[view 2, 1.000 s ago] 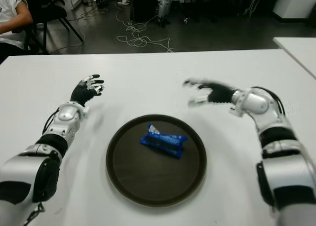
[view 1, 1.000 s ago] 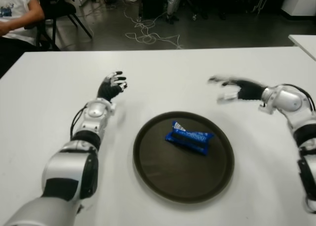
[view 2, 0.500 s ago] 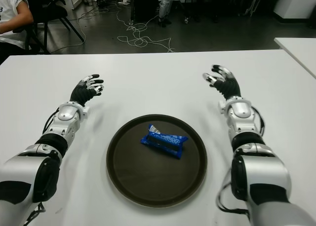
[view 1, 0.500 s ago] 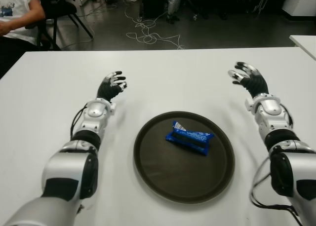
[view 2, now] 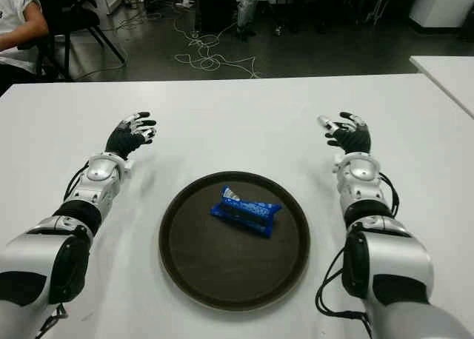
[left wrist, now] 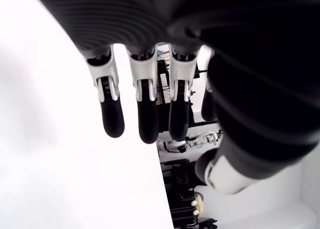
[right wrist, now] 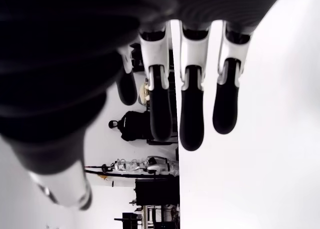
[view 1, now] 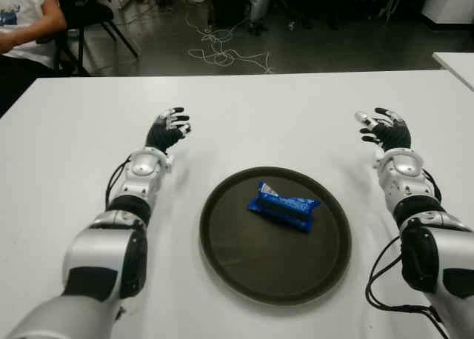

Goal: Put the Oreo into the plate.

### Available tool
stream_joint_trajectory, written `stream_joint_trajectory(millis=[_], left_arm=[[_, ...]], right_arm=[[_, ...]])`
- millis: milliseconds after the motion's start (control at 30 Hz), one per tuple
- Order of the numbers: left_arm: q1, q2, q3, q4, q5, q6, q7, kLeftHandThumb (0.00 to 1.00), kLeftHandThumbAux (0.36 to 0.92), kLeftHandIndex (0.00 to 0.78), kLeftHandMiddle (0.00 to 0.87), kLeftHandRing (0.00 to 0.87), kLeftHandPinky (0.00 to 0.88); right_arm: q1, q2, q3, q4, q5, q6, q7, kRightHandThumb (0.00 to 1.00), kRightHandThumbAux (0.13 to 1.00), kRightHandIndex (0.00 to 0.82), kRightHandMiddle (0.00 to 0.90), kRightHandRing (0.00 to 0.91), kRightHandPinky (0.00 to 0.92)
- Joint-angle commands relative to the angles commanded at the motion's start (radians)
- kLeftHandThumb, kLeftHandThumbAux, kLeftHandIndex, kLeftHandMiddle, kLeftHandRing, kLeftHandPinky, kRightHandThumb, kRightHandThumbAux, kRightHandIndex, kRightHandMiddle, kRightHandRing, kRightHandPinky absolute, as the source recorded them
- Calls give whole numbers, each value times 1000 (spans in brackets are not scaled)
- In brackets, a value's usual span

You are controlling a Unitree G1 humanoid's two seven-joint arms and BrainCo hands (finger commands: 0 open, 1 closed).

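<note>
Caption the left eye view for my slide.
Oreo on plate, left robot hand and right robot hand open.

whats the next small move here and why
Probably none beyond keeping both hands clear: the Oreo pack already lies inside the plate. The left hand and right hand show on either side of the plate, open and holding nothing, so the task looks finished.

So there's a blue foil-wrapped Oreo packet (view 1: 284,206) lying flat in the middle of a round dark brown plate (view 1: 222,250) on the white bench (view 1: 259,117). The left hand (view 1: 166,130) sits off to the plate's left, the right hand (view 1: 386,130) off to its right, both empty with fingers loosely spread.
</note>
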Motion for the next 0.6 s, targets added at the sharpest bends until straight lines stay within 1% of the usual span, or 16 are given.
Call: stream_joint_trajectory(millis=[33,67,100,133,167,333,600], left_arm=[[0,0,0,0,0,-2,-2,125,777,187,251,238,252],[1,0,1,1,1,-3,-3,123,778,186,248,237,251],[1,1,1,1,1,-3,-4,122,778,185,248,237,251],[2,1,1,1,1,-4,-5,122,778,185,246,236,250],[2,-1,5,1,-3,-4,-5,123,782,182,240,233,248],[2,-5,14,1,-10,0,-4,125,785,183,240,233,252],[1,-5,18,1,-9,2,-5,133,785,184,240,229,249]], right_arm=[[3,3,3,-1,-4,-12,0,204,757,411,487,509,499],[6,4,5,-1,-6,-20,-1,373,748,414,491,510,500],[7,6,6,-1,-7,-26,-1,434,744,415,492,511,500],[9,7,8,-2,-9,-33,-1,522,739,416,494,511,501],[12,10,13,-2,-15,-46,-7,647,732,419,499,515,506],[19,16,19,-1,-33,-74,-16,679,728,422,510,521,515],[18,19,22,4,-39,-75,-24,681,727,421,506,509,502]])
